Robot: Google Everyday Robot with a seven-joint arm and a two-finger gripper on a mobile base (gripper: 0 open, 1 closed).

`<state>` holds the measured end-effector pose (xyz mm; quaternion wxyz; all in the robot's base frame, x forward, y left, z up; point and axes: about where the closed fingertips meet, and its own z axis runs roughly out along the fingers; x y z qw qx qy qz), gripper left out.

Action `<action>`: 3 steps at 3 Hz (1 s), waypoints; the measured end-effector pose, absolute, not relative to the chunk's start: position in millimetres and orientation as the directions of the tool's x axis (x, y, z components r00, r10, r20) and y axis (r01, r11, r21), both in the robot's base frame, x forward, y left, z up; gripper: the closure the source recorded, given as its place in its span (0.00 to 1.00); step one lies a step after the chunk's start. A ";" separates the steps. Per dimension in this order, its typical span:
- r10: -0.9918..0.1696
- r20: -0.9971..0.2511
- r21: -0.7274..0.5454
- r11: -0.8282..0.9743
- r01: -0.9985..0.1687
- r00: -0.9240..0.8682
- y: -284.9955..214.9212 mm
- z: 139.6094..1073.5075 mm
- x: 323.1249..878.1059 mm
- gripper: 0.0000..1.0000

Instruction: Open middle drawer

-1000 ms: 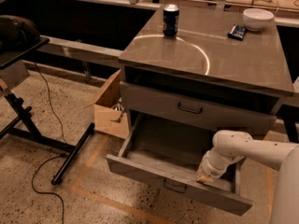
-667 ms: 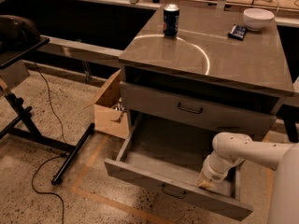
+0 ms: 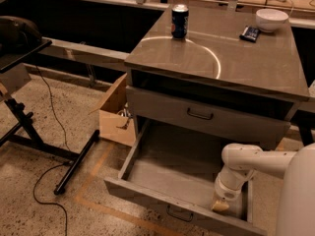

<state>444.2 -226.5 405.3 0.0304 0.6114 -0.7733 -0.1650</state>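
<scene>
Drawers showing number two. The middle drawer (image 3: 170, 173) stands pulled far out from under the worktop's front edge, low near the floor, with its inside bare and its one small dark loop handle (image 3: 178, 214) centred on the front panel. The upper drawer (image 3: 162, 107) sits shut just above it, with one handle (image 3: 199, 114) of its own, beneath a dark gap under the worktop (image 3: 236, 63).

One gripper (image 3: 222, 204) reaches down into the middle drawer at its front right corner, just behind the front panel and to the right of the loop handle, apart from that handle. Whether the gripper is open or closed cannot be told. Its white arm (image 3: 256, 157) bends in from the right, below the worktop's front right corner.

On the worktop lie three things: one can (image 3: 179, 20) upright near the back left corner, one white bowl (image 3: 271, 19) near the back right corner, and one small dark packet (image 3: 250, 33) just beside the bowl, on its left. A pale arc of light curves across the surface in front of the can.

Past the worktop's left edge, one open cardboard box (image 3: 115, 119) rests on the floor against the cabinet. Further left stand one black stand (image 3: 29, 127) and one cable (image 3: 47, 191) trailing over the speckled floor.
</scene>
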 end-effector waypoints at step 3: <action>-0.939 -0.120 0.309 0.272 -0.911 -0.321 -237.4 425.1 417.2 1.00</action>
